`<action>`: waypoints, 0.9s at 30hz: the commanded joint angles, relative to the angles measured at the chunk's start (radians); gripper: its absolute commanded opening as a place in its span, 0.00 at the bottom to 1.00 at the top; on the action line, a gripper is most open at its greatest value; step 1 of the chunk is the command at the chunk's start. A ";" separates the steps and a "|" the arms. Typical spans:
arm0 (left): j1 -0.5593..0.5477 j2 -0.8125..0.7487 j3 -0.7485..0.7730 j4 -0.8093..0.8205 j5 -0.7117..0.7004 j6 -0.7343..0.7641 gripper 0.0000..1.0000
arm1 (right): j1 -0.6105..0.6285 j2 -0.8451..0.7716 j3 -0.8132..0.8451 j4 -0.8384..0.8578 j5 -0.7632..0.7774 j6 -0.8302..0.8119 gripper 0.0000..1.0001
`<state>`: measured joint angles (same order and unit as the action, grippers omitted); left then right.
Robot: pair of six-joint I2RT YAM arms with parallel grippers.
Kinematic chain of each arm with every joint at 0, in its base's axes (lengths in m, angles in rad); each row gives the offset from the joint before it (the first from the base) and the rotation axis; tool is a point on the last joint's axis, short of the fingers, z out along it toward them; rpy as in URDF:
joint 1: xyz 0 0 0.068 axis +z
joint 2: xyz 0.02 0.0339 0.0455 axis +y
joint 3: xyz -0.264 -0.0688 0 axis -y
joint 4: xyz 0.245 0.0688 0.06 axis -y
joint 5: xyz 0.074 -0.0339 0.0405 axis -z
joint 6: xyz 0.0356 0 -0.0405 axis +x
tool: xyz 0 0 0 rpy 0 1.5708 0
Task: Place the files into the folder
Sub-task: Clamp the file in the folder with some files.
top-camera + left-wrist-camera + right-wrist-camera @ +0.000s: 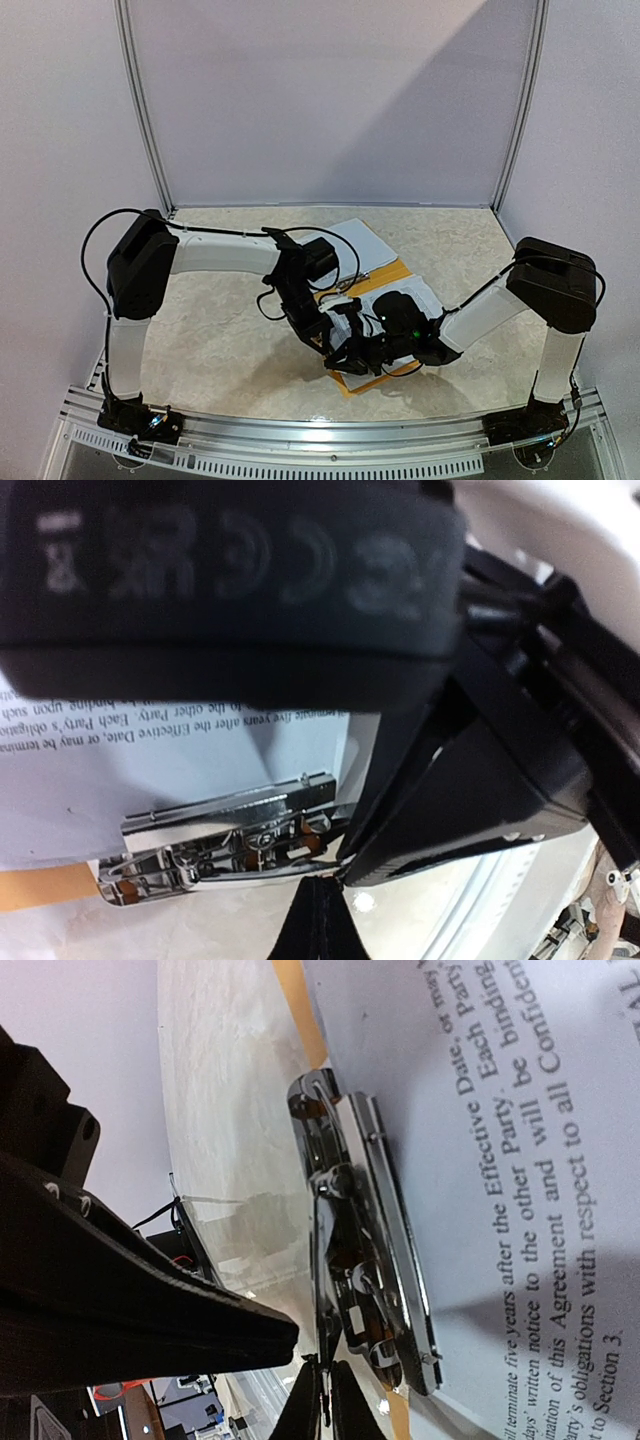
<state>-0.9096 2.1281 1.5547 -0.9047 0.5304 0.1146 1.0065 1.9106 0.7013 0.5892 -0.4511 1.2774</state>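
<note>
The pale marbled desk (230,330) carries the orange folder (388,274), which lies open at the middle with both arms bent in over its near end. On it rest the files (415,293), printed text up. One more white sheet (358,238) lies at the folder's far end, partly on the desk; it looks not yet filed.

The metal clip (372,1220) sits along the top sheet's edge, and seems to overlap it. I cannot tell whether it is clamped down.

The left arm's fingers (312,920) are pressed together, tips at the clip's end. The right arm's fingers (305,1415) are likewise pressed together beside the clip's wire lever; whether either pair pinches it is unclear.

My judgement: the sheets are mostly laid in. Securing the clip, the stray sheet and closing the cover remain.
</note>
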 commanded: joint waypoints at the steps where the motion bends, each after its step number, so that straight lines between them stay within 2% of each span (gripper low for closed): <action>1: -0.008 0.025 -0.011 0.033 0.003 -0.008 0.01 | -0.023 0.033 -0.036 -0.166 0.084 -0.003 0.05; 13: -0.008 0.043 -0.071 0.030 0.015 -0.026 0.00 | -0.032 0.027 -0.036 -0.172 0.092 0.001 0.10; 27: -0.008 0.036 -0.058 0.033 0.008 -0.024 0.00 | -0.032 0.021 -0.030 -0.170 0.091 -0.007 0.11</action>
<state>-0.9092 2.1407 1.4967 -0.8581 0.5560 0.0937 0.9943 1.9057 0.6994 0.5694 -0.4507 1.2980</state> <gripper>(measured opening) 0.018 0.110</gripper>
